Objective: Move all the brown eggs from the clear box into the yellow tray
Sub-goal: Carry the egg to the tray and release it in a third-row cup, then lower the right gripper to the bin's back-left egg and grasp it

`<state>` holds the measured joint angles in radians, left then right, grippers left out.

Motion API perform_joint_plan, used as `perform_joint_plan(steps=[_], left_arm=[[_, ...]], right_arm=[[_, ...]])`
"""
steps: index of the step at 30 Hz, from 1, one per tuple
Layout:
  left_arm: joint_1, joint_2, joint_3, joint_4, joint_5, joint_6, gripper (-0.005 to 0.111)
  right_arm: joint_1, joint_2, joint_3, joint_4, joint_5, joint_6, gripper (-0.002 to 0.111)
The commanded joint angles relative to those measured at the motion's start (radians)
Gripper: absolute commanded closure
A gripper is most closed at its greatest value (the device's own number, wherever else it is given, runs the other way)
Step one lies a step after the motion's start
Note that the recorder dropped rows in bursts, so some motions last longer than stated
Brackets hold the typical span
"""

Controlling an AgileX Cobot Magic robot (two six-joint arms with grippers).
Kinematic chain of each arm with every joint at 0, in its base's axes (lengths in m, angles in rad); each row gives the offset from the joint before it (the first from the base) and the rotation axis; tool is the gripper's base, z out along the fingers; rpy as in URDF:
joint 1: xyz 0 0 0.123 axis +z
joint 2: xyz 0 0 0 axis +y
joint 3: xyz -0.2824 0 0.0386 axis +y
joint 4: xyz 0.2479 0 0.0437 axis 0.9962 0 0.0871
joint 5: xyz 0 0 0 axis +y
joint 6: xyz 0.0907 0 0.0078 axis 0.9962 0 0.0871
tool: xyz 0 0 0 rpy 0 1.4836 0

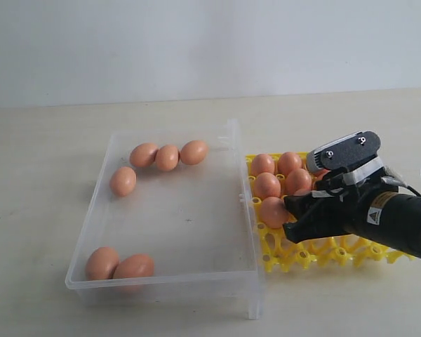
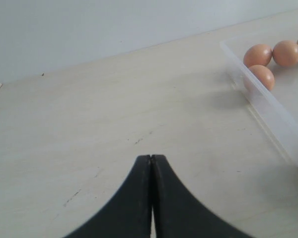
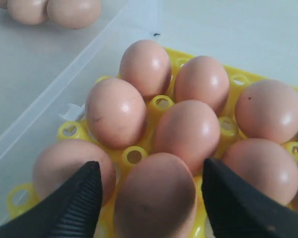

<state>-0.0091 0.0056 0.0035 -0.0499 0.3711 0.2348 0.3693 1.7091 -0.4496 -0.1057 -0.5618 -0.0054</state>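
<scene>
Several brown eggs (image 1: pixel 167 157) lie in the clear box (image 1: pixel 161 282), some along its far wall and two at the near left corner. Other eggs fill cups of the yellow tray (image 1: pixel 295 256) right of the box. My right gripper (image 1: pixel 289 217) hangs over the tray's box side, open. Its fingers stand on either side of one egg (image 3: pixel 156 198) resting in a cup of the tray (image 3: pixel 134 156), with a gap on each side. My left gripper (image 2: pixel 151 157) is shut and empty over bare table beside the box (image 2: pixel 268 109). Eggs (image 2: pixel 258 54) show inside that box.
The box's tall right wall (image 1: pixel 233 161) stands between the box floor and the tray. The pale tabletop (image 1: pixel 42 175) surrounds both, with a white wall behind. The tray's front row of cups (image 1: pixel 337 249) holds no eggs.
</scene>
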Motion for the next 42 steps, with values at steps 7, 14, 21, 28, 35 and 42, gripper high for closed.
perform_joint_plan(steps=[7, 14, 21, 28, 35, 42], left_arm=[[-0.001, -0.006, -0.004, -0.001, -0.007, 0.002, 0.107], [-0.001, -0.006, -0.004, -0.001, -0.007, 0.002, 0.107], [-0.001, -0.006, -0.004, -0.001, -0.007, 0.002, 0.107], [-0.001, -0.006, -0.004, -0.001, -0.007, 0.002, 0.107], [-0.001, -0.006, -0.004, -0.001, -0.007, 0.002, 0.107], [-0.001, -0.006, -0.004, -0.001, -0.007, 0.002, 0.107]], right_arm=[[0.045, -0.262, -0.321, -0.007, 0.653, -0.029, 0.109], [0.196, -0.091, -0.723, 0.064, 0.984, -0.063, 0.108], [0.298, 0.225, -1.043, 0.308, 1.079, -0.198, 0.105], [0.311, 0.53, -1.411, 0.503, 1.286, 0.03, 0.057], [0.304, 0.72, -1.59, 0.524, 1.289, 0.413, 0.045], [0.304, 0.779, -1.611, 0.516, 1.207, 0.574, 0.045]])
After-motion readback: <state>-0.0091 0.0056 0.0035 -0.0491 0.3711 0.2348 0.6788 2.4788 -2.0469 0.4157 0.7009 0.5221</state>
